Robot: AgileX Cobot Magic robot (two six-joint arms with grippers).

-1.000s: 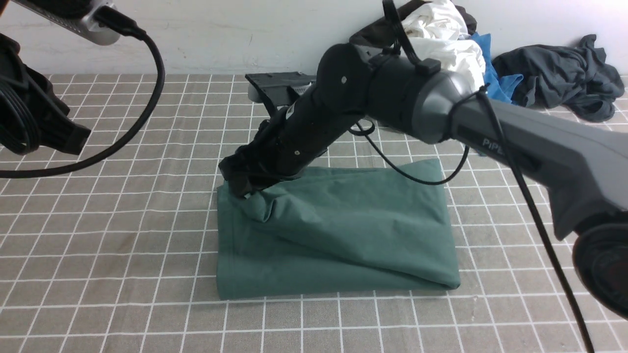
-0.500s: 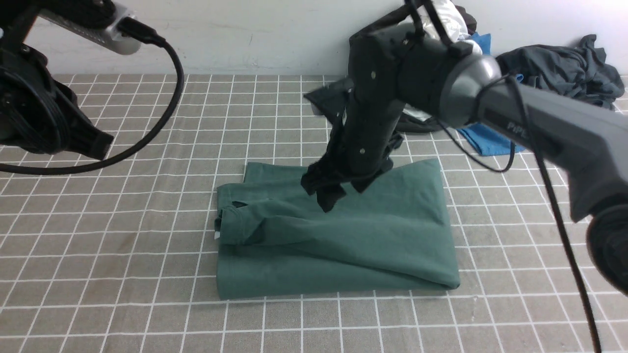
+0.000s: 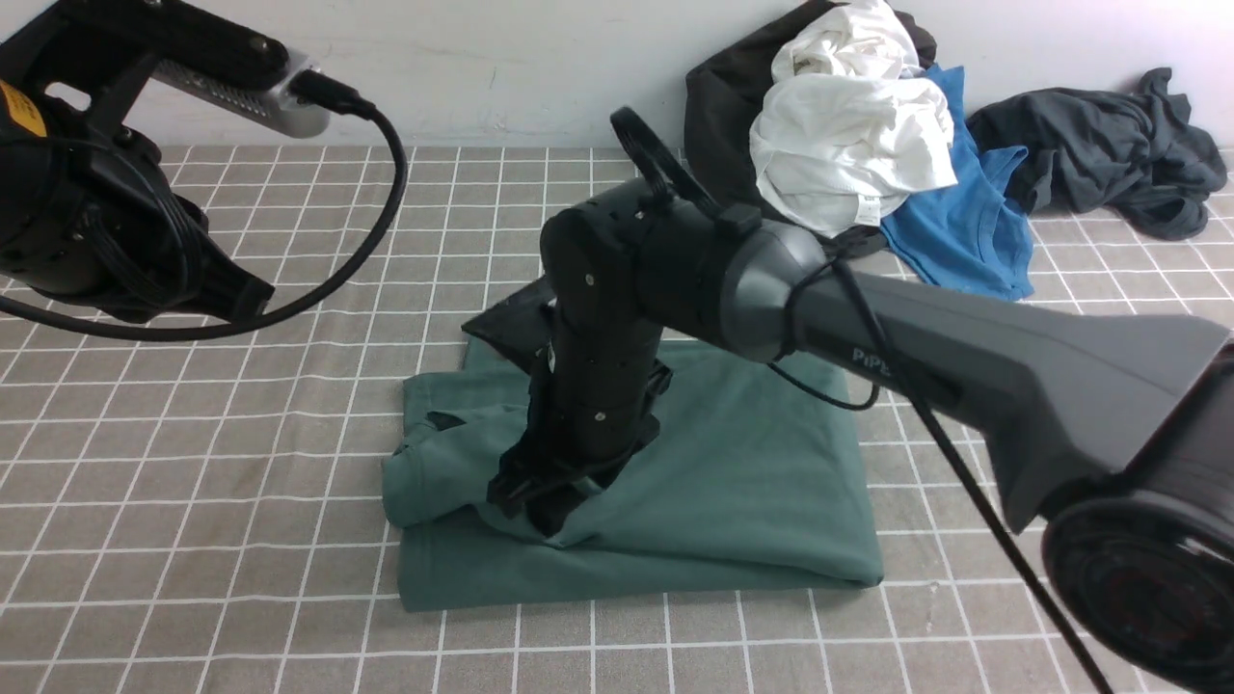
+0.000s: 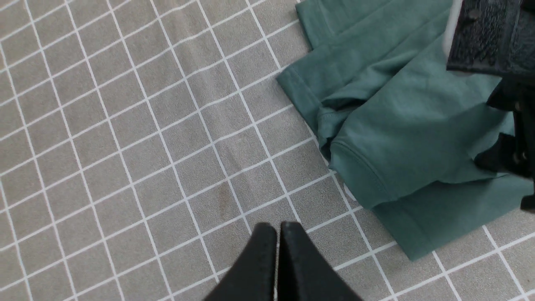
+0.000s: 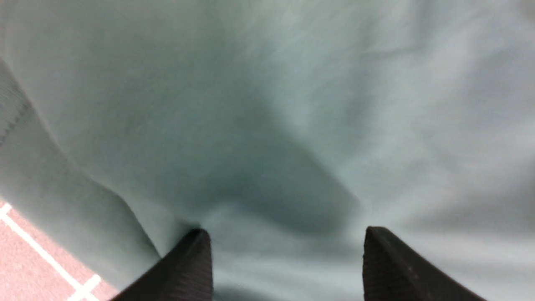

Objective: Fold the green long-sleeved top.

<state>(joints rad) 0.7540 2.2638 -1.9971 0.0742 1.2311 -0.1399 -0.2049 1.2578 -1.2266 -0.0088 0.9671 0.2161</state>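
A bright blue tee (image 3: 969, 222) hangs in loose folds down onto a gray tabletop (image 3: 241, 559) marked with a grid of white lines, near the far edge. Just beside it, a bunched white cloth (image 3: 848, 145) with a small pale tag (image 3: 869, 209) lies against a black cloth (image 3: 723, 116), which shows on both sides of it. To the right, a dark gray garment (image 3: 1109, 149) sits crumpled in a heap, its rumpled end lying on the white-lined surface. A plain pale wall (image 3: 482, 72) rises behind the pile, with a faint scuff visible.
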